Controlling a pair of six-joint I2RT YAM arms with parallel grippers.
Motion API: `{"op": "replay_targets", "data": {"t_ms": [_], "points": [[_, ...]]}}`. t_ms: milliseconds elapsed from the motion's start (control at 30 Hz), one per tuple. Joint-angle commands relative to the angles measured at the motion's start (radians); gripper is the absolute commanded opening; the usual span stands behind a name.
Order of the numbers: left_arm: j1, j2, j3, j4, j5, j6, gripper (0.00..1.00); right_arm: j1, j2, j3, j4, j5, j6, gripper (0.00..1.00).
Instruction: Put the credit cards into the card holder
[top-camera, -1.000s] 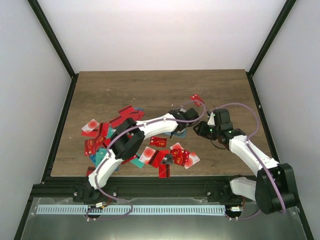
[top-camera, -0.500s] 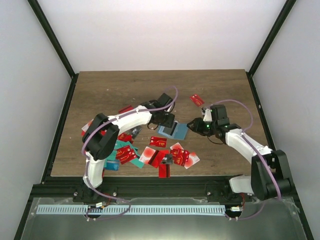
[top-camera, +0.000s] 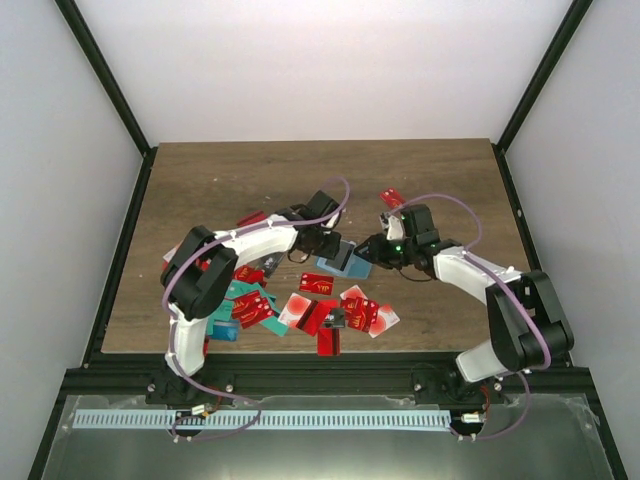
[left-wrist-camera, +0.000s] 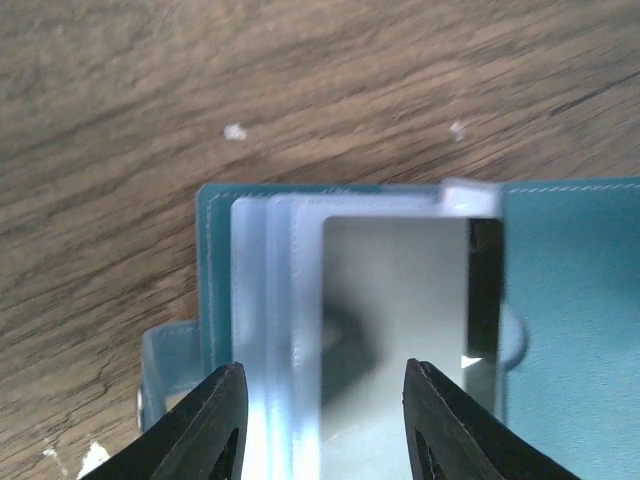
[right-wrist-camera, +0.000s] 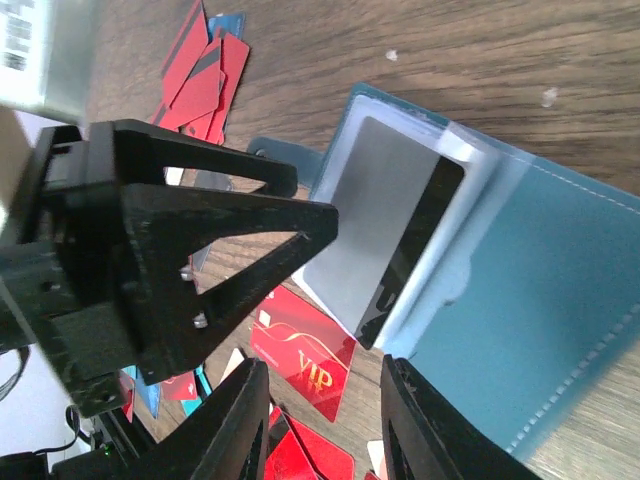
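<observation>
1. Top external view, nearest edge first: left arm (top-camera: 205, 275) rising from its base at the lower left, folded sharply at the elbow, forearm stretched right and away toward the middle of the wooden table (top-camera: 200, 180).
2. Mirrored on the other side: right arm (top-camera: 520, 325) up from its base at the lower right, bent at the elbow, forearm reaching left to meet the other arm at mid-table.
3. Just beyond the bases: credit cards (top-camera: 340, 312) strewn on the wood, mostly red, some teal, in a loose heap under the left arm and a smaller cluster nearer the centre.
4. Mid-table: card holder (top-camera: 349, 258), teal-blue, lying open and flat between the two arm tips.
5. Left gripper (top-camera: 332, 245) poised over the holder's pale-blue pockets, pointing down. Jaws moderately apart, nothing clamped. Through the gap, from the left wrist camera: grey card (left-wrist-camera: 395, 290) with a dark stripe, tucked into a pocket. Cannot tell whether the fingers (left-wrist-camera: 215, 430) touch the holder.
6. Right gripper (top-camera: 372, 250) just right of the holder, angled in toward it. Jaws partly apart, nothing clamped. In the right wrist view, one finger overlapping the holder's teal edge, contact not discernible.
7. Farthest: single red card (top-camera: 393, 198), alone beyond the right gripper, apart from the rest.
</observation>
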Motion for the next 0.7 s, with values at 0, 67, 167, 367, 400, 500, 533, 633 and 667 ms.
{"op": "replay_targets", "data": {"t_ms": [0,67,167,367,400,500,533,633,667], "points": [[0.033,-0.023,-0.05,0.031,0.033,0.023,0.45,0.023,0.04,0.039,0.033,0.025,-0.004,0.33],[0.047,-0.021,-0.07,0.048,0.062,0.025,0.47,0.025,0.075,0.046,0.046,0.025,-0.009,0.32],[0.059,-0.022,-0.091,0.073,0.112,0.029,0.52,0.03,0.145,0.061,0.071,0.011,-0.013,0.29],[0.066,-0.02,-0.113,0.105,0.197,0.036,0.56,0.042,0.23,0.071,0.133,-0.026,-0.012,0.23],[0.068,-0.018,-0.114,0.105,0.208,0.037,0.56,0.041,0.238,0.074,0.128,-0.013,-0.016,0.23],[0.079,-0.025,-0.127,0.108,0.187,0.025,0.57,0.042,0.27,0.081,0.101,0.064,-0.028,0.18],[0.089,-0.036,-0.137,0.112,0.167,0.016,0.58,0.041,0.282,0.081,0.091,0.089,-0.031,0.17],[0.122,-0.082,-0.179,0.122,0.119,-0.006,0.63,0.04,0.32,0.077,0.079,0.114,-0.039,0.13],[0.132,-0.098,-0.189,0.125,0.105,-0.007,0.65,0.04,0.336,0.074,0.08,0.115,-0.038,0.12]]}}
